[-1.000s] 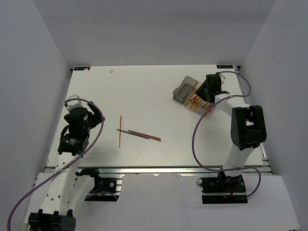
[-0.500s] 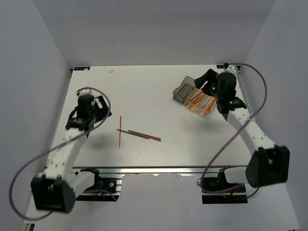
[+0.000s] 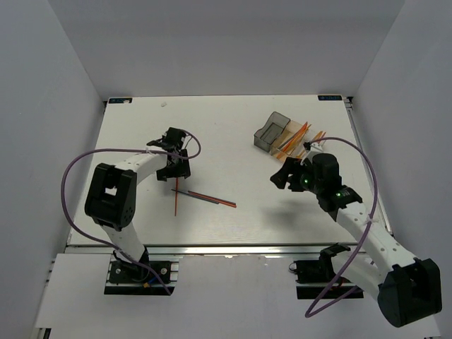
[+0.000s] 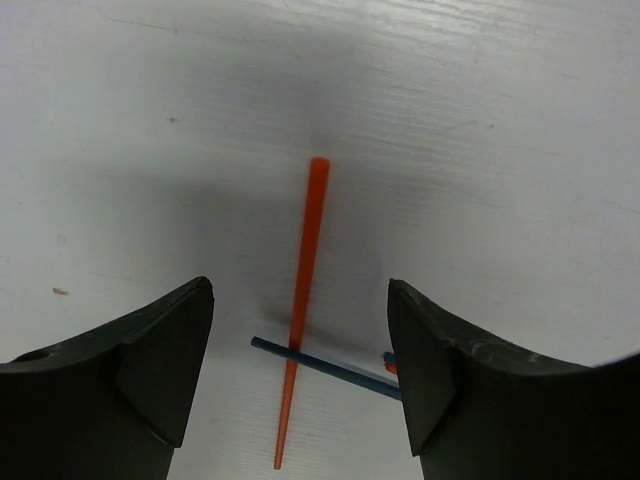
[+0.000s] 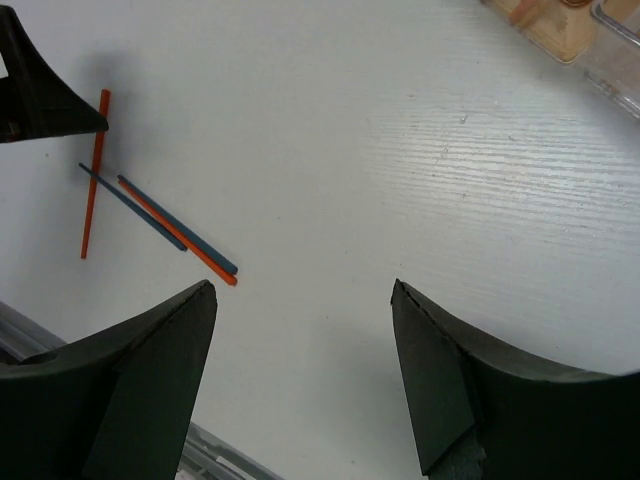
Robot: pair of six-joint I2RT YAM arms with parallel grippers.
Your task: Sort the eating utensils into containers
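White table [image 3: 233, 134], orange stick [image 3: 176, 203] crossed by a dark stick [image 3: 181, 191], red stick [image 3: 220, 203] alongside, joined bins [image 3: 270, 134] set far right.

R tool [image 5: 302, 298] jaws apart, empty; 4 sticks [image 5: 176, 236] on counter [image 5: 400, 150] far-left; amber bin [image 5: 558, 27] top-right.

- We hold our left arm [image 3: 138, 162] bent at the elbow, left gripper [image 4: 300, 290] facing downward with jaws apart
- Our right arm [image 3: 359, 220] stretches forward, right gripper [image 5: 300, 290] angled leftward, jaws apart
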